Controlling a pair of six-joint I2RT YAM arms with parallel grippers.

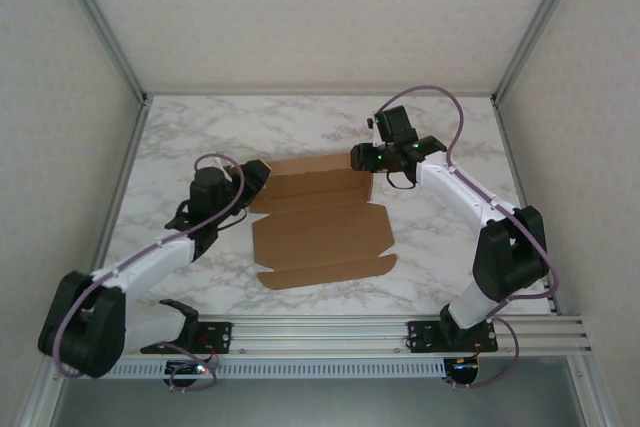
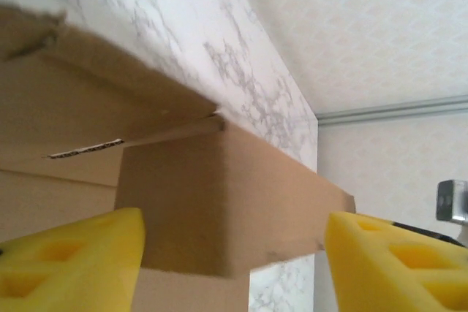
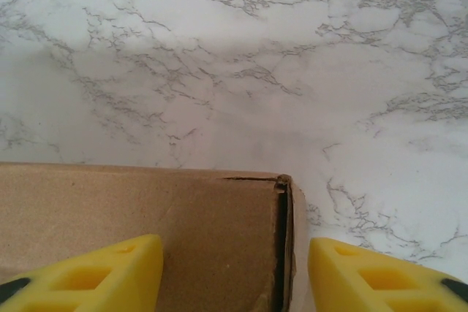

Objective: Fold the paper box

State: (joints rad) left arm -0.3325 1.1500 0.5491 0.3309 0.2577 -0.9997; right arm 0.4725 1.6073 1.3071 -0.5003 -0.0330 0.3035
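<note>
The left tool stands wide, its yellow fingers on either side of a raised flap of the paper box; I cannot tell whether they touch it. The right tool is also spread, one finger over cardboard and the other over bare marble, with the box's far right corner between them. The marble tabletop carries the box near its middle, between the two arms. The box's far part stands up as a tray and its near part lies flat, creased across, with one long flap at its near edge.
</note>
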